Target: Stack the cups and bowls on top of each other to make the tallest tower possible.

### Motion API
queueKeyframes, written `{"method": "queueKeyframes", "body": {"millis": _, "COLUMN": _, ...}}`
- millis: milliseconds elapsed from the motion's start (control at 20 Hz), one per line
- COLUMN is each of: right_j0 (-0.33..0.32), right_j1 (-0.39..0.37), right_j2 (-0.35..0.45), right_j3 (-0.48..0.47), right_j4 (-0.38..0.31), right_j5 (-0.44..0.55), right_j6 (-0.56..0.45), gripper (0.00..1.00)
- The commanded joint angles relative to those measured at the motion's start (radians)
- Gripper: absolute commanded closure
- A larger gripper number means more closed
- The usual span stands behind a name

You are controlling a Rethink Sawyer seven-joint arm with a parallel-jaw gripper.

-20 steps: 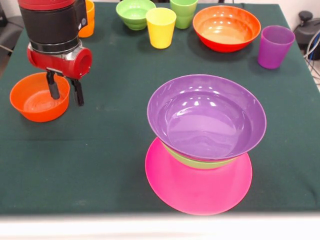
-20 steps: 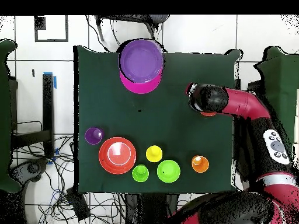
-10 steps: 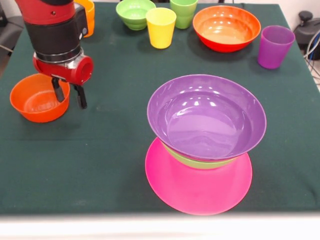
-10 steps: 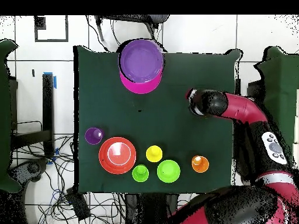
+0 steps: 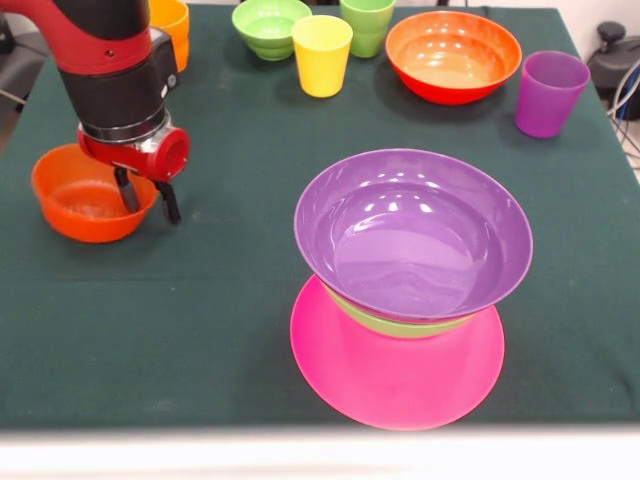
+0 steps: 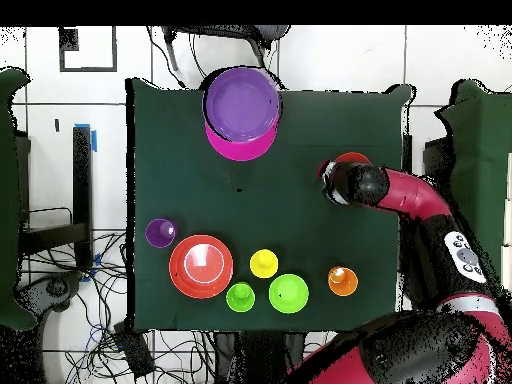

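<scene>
Nearest you stands the tower (image 5: pixel 400 300): a flat, glossy pink base (image 5: pixel 400 385), a green bowl (image 5: pixel 400 325) nested on it, and a wide purple bowl (image 5: pixel 415 235) on top. Farther back at the left, the gripper (image 5: pixel 147 195) straddles the right rim of the small orange bowl (image 5: pixel 85 195), one finger inside and one outside, jaws spread. The step in hand appears to be seizing this bowl; next, you must pinch the rim. Beyond stand smooth tapered cups and an orange-red bowl (image 5: pixel 453 55).

Tower (image 5: pixel 410 290): purple bowl (image 5: pixel 414 232) nested on light green bowl (image 5: pixel 400 322), on pink base (image 5: pixel 397 372). Cups and bowls loose elsewhere on surface (image 5: pixel 200 300).
</scene>
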Motion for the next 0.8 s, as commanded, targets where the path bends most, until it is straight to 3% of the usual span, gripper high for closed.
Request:
{"method": "queueKeyframes", "body": {"millis": 50, "right_j0": 0.016, "right_j1": 0.057, "right_j2": 0.031, "right_j3": -0.019, "right_j4": -0.109, "right_j5": -0.038, "right_j6": -0.19, "gripper": 0.0}}
{"method": "queueKeyframes", "body": {"millis": 300, "right_j0": 0.025, "right_j1": 0.051, "right_j2": 0.032, "right_j3": -0.02, "right_j4": -0.132, "right_j5": -0.069, "right_j6": -0.202, "gripper": 0.0}}
{"method": "queueKeyframes", "body": {"millis": 350, "right_j0": 0.029, "right_j1": 0.048, "right_j2": 0.032, "right_j3": -0.022, "right_j4": -0.142, "right_j5": -0.075, "right_j6": -0.211, "gripper": 1.0}}
{"method": "queueKeyframes", "body": {"millis": 500, "right_j0": 0.042, "right_j1": 0.046, "right_j2": 0.027, "right_j3": -0.029, "right_j4": -0.147, "right_j5": -0.063, "right_j6": -0.211, "gripper": 1.0}}
{"method": "queueKeyframes", "body": {"millis": 800, "right_j0": 0.08, "right_j1": 0.015, "right_j2": -0.002, "right_j3": -0.021, "right_j4": -0.137, "right_j5": -0.042, "right_j6": -0.116, "gripper": 1.0}}
